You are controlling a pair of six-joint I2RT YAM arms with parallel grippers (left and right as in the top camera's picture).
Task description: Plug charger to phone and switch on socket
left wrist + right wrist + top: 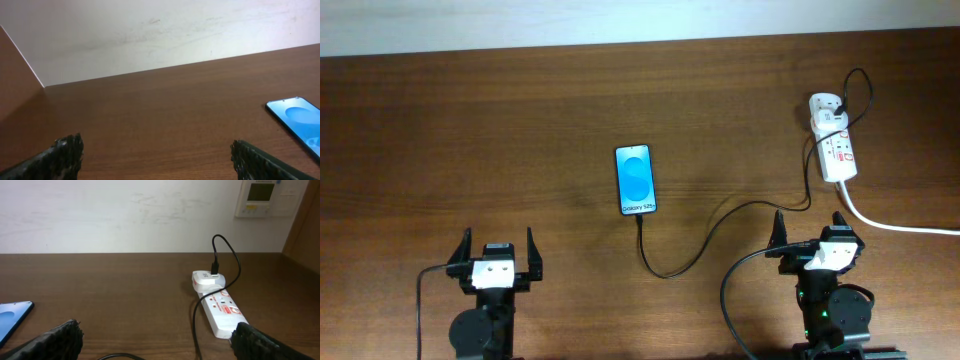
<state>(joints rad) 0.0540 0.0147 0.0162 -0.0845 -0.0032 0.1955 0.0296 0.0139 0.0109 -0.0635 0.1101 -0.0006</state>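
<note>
On the bench (pixel 470 120), the phone (pixel 636 180) lies face up near the middle with its screen lit blue. The charger (pixel 665 276) loops from the phone's near edge across to the socket (pixel 837 150) at the far right.

From overhead, the cable tip meets the phone's bottom edge, but it is too small to tell whether it is fully seated. My reading is that the plugging step is done or nearly so, and the switch is what is left. That calls for the right arm to reach forward and a little to its right. It would then press one finger down on the red-marked switch beside the white adapter (pixel 207 280), where the cable enters. The strip looks light, so it may slide under a push.

Both arms sit folded back at the near edge, touching neither phone nor socket. The left end effector (pixel 498 245) has its fingers spread wide and empty. The right end effector (pixel 810 228) is likewise spread and holds nothing, with the socket just ahead in its wrist view.
</note>
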